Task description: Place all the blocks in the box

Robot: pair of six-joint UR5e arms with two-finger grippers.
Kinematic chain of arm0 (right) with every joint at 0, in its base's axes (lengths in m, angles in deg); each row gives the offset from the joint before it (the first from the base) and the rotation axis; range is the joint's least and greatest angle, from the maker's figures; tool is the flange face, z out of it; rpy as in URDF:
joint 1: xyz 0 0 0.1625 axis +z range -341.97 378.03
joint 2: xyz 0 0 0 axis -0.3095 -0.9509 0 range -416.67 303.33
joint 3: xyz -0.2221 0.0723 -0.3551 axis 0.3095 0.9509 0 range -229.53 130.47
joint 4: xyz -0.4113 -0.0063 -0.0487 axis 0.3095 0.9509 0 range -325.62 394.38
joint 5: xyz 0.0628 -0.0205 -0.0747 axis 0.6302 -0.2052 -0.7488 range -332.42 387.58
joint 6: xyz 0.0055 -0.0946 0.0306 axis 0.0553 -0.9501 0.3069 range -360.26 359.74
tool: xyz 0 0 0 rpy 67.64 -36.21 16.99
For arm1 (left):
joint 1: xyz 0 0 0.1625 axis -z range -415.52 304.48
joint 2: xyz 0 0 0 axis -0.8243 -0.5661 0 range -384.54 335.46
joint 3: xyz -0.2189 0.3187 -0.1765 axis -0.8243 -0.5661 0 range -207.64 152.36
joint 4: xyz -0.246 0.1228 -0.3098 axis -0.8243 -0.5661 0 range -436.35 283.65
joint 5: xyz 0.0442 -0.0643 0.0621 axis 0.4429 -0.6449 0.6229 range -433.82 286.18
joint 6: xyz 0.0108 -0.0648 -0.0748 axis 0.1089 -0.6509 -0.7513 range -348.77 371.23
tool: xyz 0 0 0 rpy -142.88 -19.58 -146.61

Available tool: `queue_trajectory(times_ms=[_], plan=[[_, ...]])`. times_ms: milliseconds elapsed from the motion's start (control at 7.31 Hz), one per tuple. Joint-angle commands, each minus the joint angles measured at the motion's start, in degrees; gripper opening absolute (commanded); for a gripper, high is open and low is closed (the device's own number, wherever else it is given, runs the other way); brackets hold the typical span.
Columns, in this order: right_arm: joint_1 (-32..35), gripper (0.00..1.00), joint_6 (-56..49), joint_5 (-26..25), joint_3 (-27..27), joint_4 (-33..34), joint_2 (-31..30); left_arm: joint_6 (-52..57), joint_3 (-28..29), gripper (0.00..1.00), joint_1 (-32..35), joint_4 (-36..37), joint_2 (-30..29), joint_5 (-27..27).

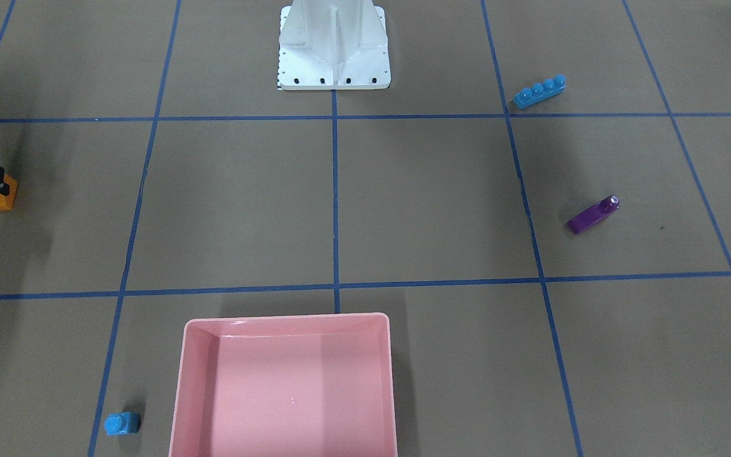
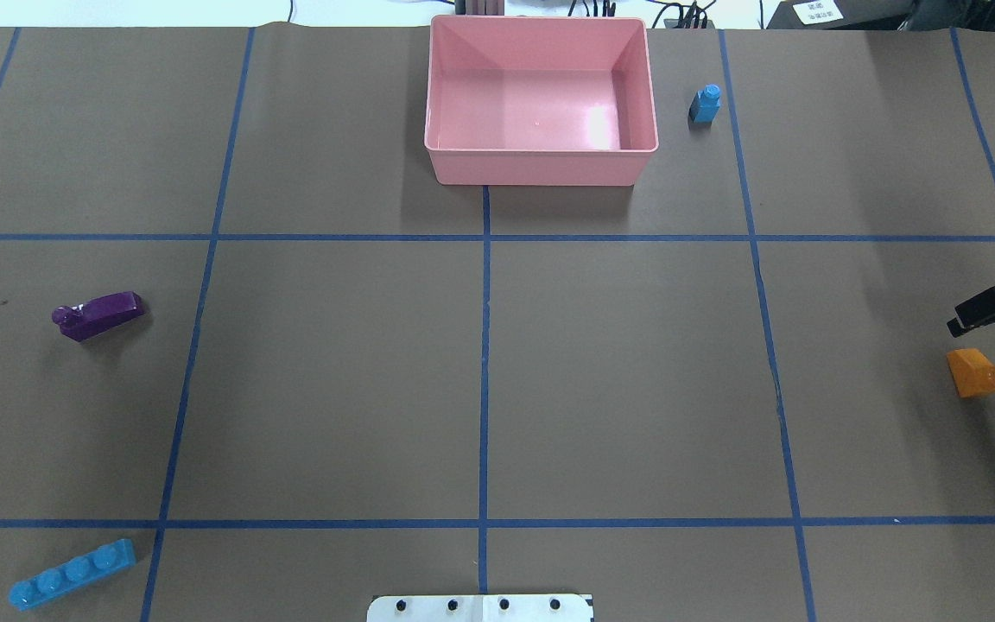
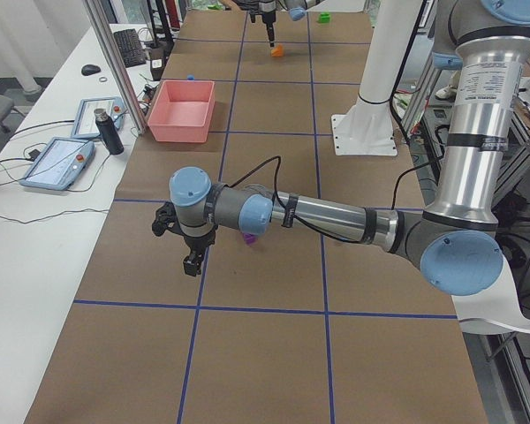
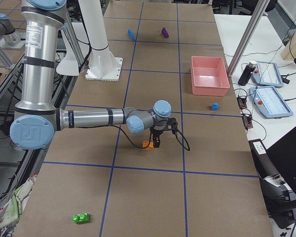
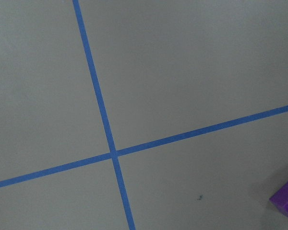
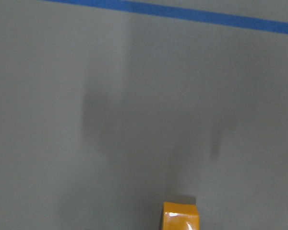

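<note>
At the overhead view's right edge, the right gripper (image 4: 156, 142) hangs just above the orange block (image 2: 977, 372), jaws seemingly parted, holding nothing. I'd drop straight, straddle its 2 flat sides, then squeeze. The left gripper (image 3: 193, 259), grip unreadable, hovers near the purple block (image 2: 98, 314). The box (image 2: 541, 168) sits top centre, blockless.

Blue tape lines (image 2: 484, 345) cross the brown table cover (image 2: 333, 389). At the side view's left, a black bottle (image 3: 109, 132) stands beside a tablet (image 3: 57, 164) (on a white bench (image 3: 26, 274)).
</note>
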Motion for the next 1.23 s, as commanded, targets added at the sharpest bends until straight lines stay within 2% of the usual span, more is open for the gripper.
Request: queue_trajectory(times_ms=[0, 274, 411, 548, 684, 821, 1095], plan=[[-2.3, 1.00, 0.0, 0.0, 2.3, 0.0, 0.1, -0.1, -0.1, 1.00, 0.0, -0.1, 0.0, -1.0], [-3.5, 1.00, 0.0, 0.3, 3.0, -0.1, 0.7, -0.2, -0.4, 1.00, 0.0, 0.0, 0.0, -1.7], [-4.1, 0.84, 0.0, 0.1, 3.0, -0.1, 0.5, -0.1, -0.4, 1.00, 0.0, 0.0, -0.1, -1.7], [-4.3, 0.42, 0.0, 0.1, 3.0, 0.0, 0.1, -0.2, -0.4, 1.00, 0.0, 0.0, -0.1, -1.7], [-5.1, 0.17, -0.1, -0.1, 3.0, 0.0, -0.1, -0.2, -0.5, 1.00, -0.1, 0.0, -0.3, -1.7], [-5.2, 0.01, -0.2, -0.3, 3.0, 0.0, -0.4, -0.2, -0.6, 1.00, -0.1, 0.0, -0.4, -1.7], [-4.5, 0.00, -0.4, -0.4, 1.3, -0.1, -0.8, -2.6, -0.8, 1.00, 0.0, -0.1, -0.5, -4.5]])
